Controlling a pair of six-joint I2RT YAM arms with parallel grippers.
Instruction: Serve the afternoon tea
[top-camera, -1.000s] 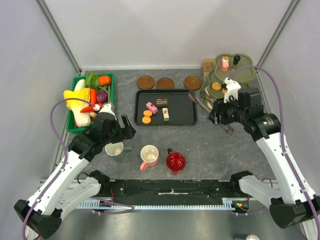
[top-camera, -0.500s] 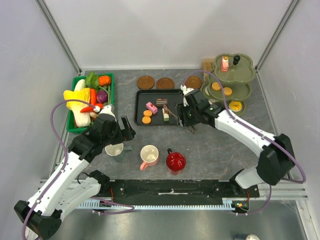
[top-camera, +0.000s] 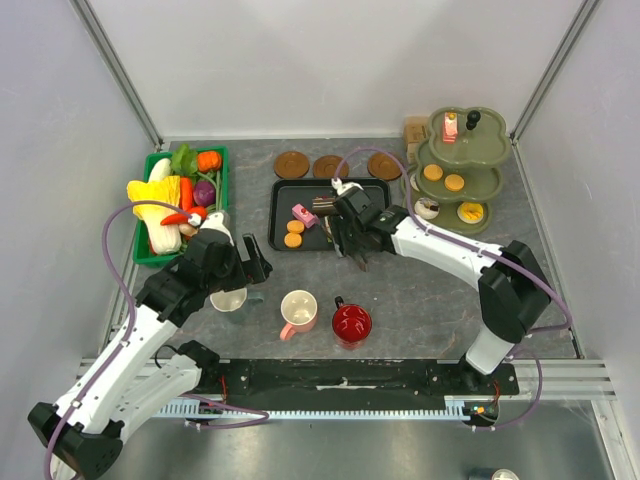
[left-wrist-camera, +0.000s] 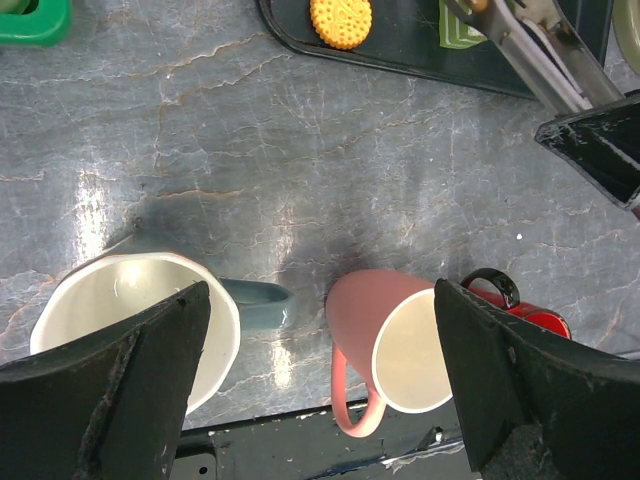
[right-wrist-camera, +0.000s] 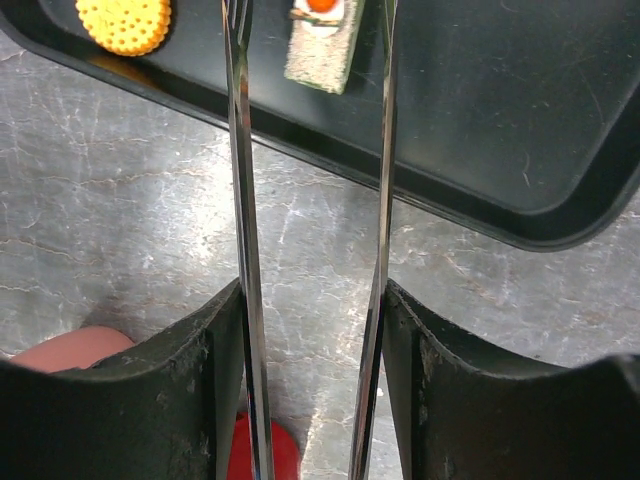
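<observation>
Three mugs stand near the front: whitish (top-camera: 229, 298), pink (top-camera: 298, 312) and red (top-camera: 351, 322). My left gripper (top-camera: 235, 270) hovers open above them; its jaws (left-wrist-camera: 320, 320) frame the whitish mug (left-wrist-camera: 130, 315) and the pink mug (left-wrist-camera: 405, 340). The black tray (top-camera: 375, 235) holds a pink cake (top-camera: 303, 215), orange biscuits (top-camera: 293, 233) and a brown cake (top-camera: 323, 203). My right gripper (top-camera: 350, 235) is shut on metal tongs (right-wrist-camera: 240, 150). Their spread arms reach over the tray edge on either side of a white-green cake slice (right-wrist-camera: 322, 35), next to a biscuit (right-wrist-camera: 123, 22).
A green tiered stand (top-camera: 468, 150) with several pastries stands at the back right. Three brown saucers (top-camera: 330, 166) lie behind the tray. A green basket of toy vegetables (top-camera: 148, 250) sits at the left.
My right arm has swung left with the tongs, from beside the tiered stand to over the tray. The left arm has not moved.
</observation>
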